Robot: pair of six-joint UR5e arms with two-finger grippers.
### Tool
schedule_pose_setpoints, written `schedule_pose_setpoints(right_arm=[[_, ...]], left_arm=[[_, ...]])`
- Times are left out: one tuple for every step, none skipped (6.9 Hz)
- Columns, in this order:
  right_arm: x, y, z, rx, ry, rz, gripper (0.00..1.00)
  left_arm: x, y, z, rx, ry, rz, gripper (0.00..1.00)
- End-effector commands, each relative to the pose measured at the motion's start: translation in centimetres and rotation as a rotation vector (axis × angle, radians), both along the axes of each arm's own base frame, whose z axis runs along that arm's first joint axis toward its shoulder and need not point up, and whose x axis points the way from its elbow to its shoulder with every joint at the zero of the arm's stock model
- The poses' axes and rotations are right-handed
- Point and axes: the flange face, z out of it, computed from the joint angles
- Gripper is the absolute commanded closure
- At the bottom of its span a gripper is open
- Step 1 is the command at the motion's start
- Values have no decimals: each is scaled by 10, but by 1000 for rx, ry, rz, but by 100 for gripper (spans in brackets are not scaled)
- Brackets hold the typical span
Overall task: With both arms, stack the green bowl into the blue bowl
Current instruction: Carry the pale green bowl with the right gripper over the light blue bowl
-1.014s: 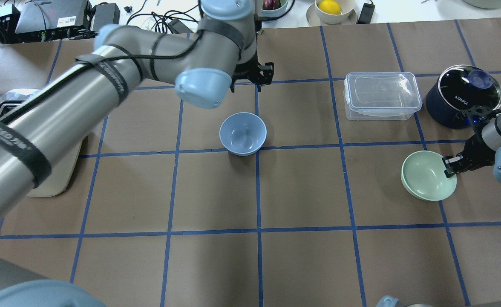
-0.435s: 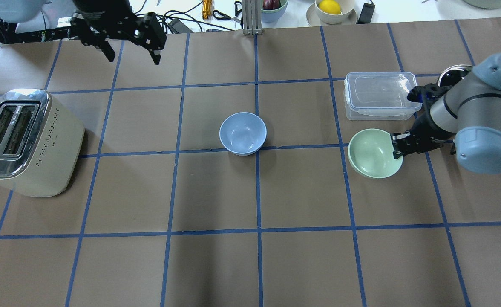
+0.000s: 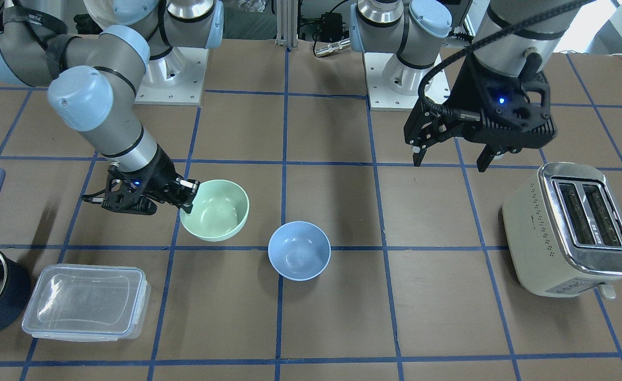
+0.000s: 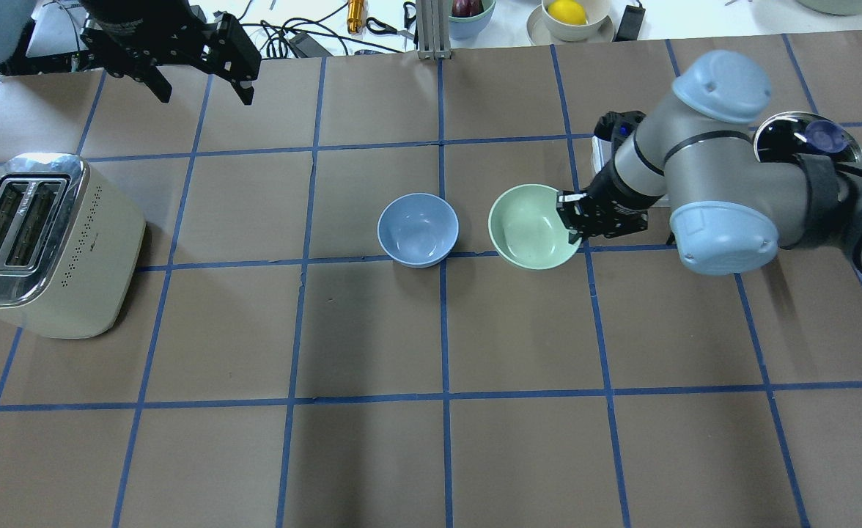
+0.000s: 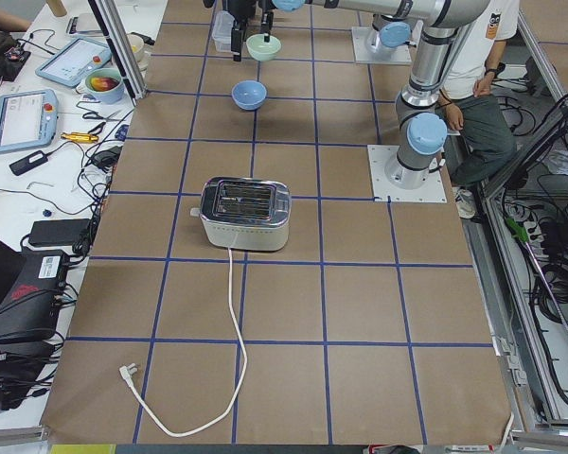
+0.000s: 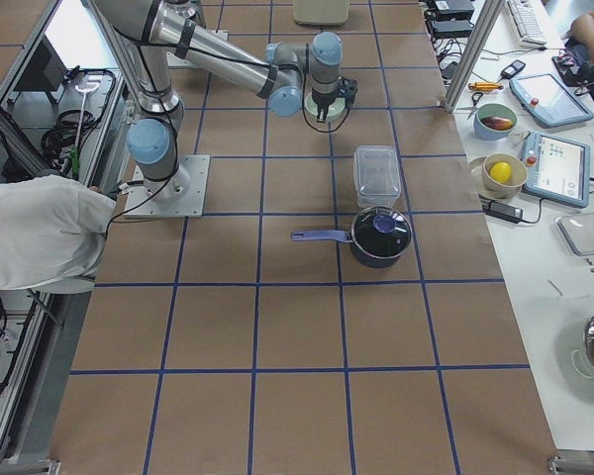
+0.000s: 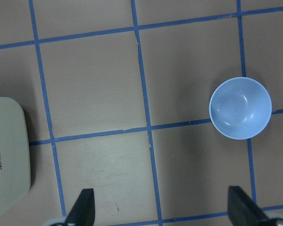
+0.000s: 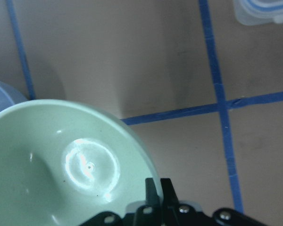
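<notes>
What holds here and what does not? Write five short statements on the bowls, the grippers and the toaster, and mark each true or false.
1. The right gripper is shut on the rim of the green bowl. True.
2. The green bowl sits inside the blue bowl. False: the two bowls are side by side with a gap between them, and the green one is in the gripper.
3. The left gripper is open and holds nothing. True.
4. The toaster stands between the two bowls. False: it stands far off on the robot's left side of the table, away from both bowls.
5. The blue bowl has nothing in it. True.
</notes>
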Motion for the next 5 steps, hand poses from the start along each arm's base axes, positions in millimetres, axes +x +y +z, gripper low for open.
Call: schedule_pose_setpoints(right_arm=[[68,-22,7,7,-16,-49,100],[98,-24,-2,24,-5,-56,100],[115,-30,-6,24,-3,-47,100],[129,-30,-15,36,0,-33,100],[143,-28,-30,58,6,-15,100]], left_arm=[[-2,14,-11,-22,-4,-16,0],[-1,23,-12,-19,-12,-15,0],[-2,29,-20,1,-14,-32,0],[-2,30,-25,3,-10,-35,0],[-2,34,-22,0,-13,-35,0]])
